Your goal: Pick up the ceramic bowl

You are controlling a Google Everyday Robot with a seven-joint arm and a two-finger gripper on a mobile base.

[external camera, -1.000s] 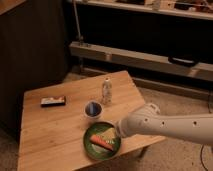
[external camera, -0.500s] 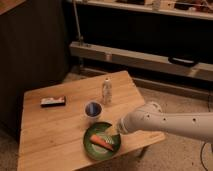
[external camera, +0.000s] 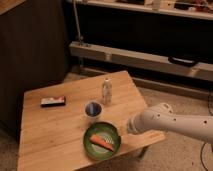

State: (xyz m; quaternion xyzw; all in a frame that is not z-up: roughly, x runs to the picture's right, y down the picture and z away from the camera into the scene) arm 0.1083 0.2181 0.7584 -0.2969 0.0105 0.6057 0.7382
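The ceramic bowl (external camera: 100, 149) is a wide, shallow green dish near the front edge of the wooden table (external camera: 55, 132). An orange strip of food (external camera: 101, 142) lies inside it. My white arm (external camera: 172, 122) reaches in from the right. My gripper (external camera: 125, 131) is at the arm's end, just off the bowl's right rim and low over the table. The arm's end hides most of the gripper.
A small white cup with a blue inside (external camera: 93, 109) stands just behind the bowl. A clear bottle (external camera: 106, 91) stands behind the cup. A dark flat packet (external camera: 53, 101) lies at the left. A low shelf rail (external camera: 140, 57) runs behind the table.
The end of my arm has shifted a little to the right, off the bowl's right side. The bowl, cup and bottle have not moved.
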